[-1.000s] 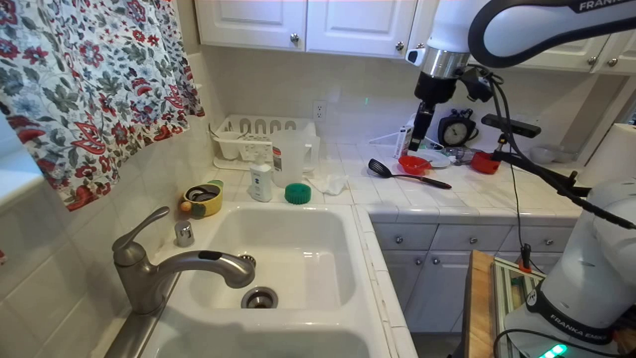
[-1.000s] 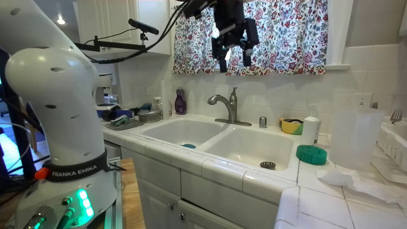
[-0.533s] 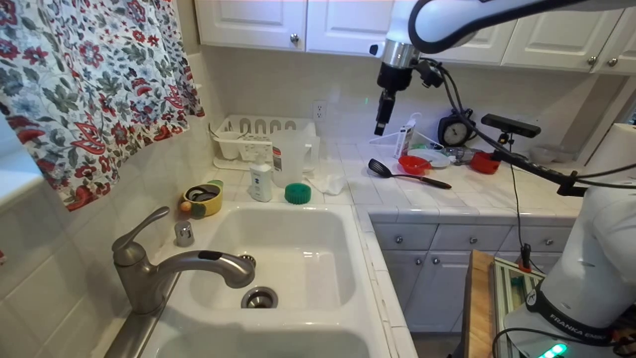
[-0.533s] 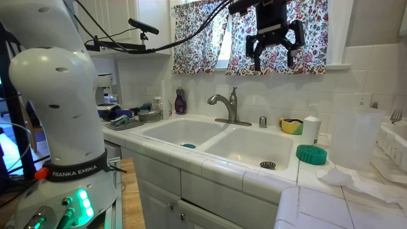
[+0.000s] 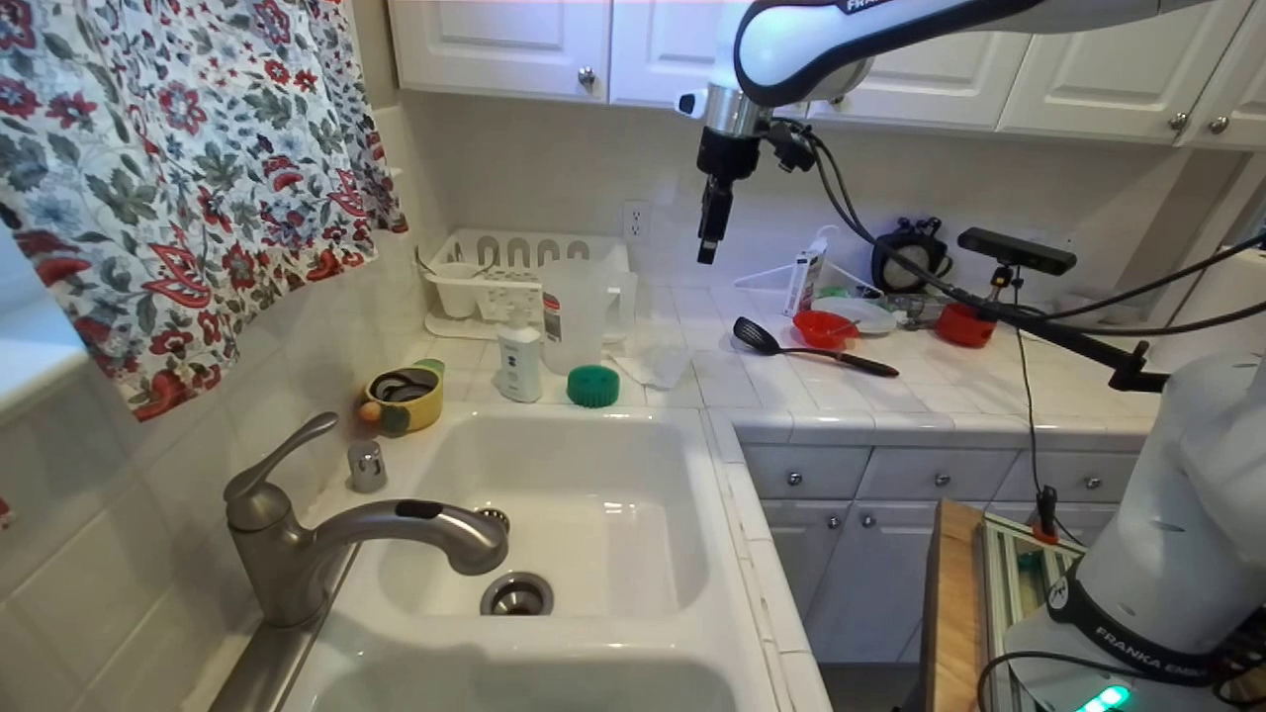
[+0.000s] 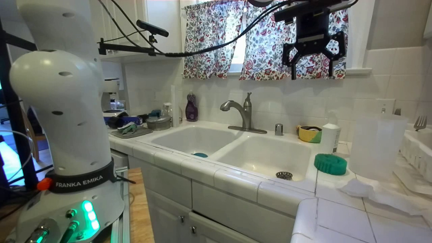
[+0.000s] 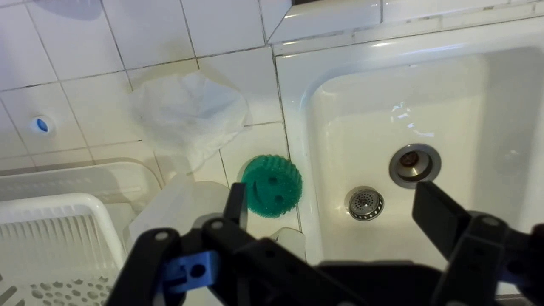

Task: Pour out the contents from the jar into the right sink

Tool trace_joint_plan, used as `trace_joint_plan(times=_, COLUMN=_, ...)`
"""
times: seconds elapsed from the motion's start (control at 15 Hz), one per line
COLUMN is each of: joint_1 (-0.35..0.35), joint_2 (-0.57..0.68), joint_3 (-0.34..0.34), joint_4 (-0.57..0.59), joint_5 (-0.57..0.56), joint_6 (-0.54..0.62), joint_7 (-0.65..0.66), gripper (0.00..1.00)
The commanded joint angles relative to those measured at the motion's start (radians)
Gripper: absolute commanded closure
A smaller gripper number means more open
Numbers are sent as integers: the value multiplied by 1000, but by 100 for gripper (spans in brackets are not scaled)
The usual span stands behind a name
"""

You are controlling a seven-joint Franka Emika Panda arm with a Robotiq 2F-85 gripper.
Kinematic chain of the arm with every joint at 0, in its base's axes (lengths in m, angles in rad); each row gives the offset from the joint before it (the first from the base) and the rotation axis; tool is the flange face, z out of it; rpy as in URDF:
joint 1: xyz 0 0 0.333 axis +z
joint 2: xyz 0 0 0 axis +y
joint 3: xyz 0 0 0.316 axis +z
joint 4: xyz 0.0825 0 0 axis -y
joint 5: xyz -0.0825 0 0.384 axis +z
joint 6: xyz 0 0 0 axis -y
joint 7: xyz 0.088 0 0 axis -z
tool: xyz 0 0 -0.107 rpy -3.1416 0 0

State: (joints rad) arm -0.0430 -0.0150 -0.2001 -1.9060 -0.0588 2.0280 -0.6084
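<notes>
Tiled and white, the counter (image 5: 732, 381) borders the right sink (image 7: 382, 119). Above hangs the gripper (image 6: 312, 75), its fingers (image 7: 236, 204) spread wide, holding and touching nothing. Take the wrist view as a clock face centred between those fingers. Nearest lies the strainer (image 7: 366, 205), at 3; then the sponge (image 7: 274, 187), between 9 and 10; the drain (image 7: 415, 166), at 2; the jar (image 7: 182, 205), at 9; the paper (image 7: 191, 108), at 10; and, farther out, the rack (image 7: 106, 225), at 9 again. Both exterior views show the jar upright on the counter, near the right sink and apart from the gripper.

By my reading, the task is at its start: approaching the jar seems the step in hand. Grasping, lifting, carrying it over the right sink and tilting it out look all left. Whether the jar holds anything, I cannot tell; nothing visible proves any pouring done.
</notes>
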Motion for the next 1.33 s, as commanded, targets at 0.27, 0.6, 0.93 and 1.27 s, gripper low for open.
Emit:
trace_joint_plan(times=0.27, joint_1=-45, joint_2=100, joint_3=23, joint_4=100, joint_5=31, joint_6=-42, joint_7=-54, gripper=0)
trace_joint_plan(times=0.6, joint_1=-103, joint_2=282, joint_3=49, joint_4=318, joint_5=150, joint_6=-136, joint_7=-220, gripper=0)
trace_joint_plan(times=0.93, joint_1=-160, joint_2=446, joint_3=84, joint_4=545, joint_5=163, joint_6=-153, joint_7=-226, gripper=0)
trace_joint_plan(times=1.27, joint_1=-198, joint_2=564, joint_3=98, joint_4=656, joint_5=170, joint_6=-128, joint_7=-131, gripper=0)
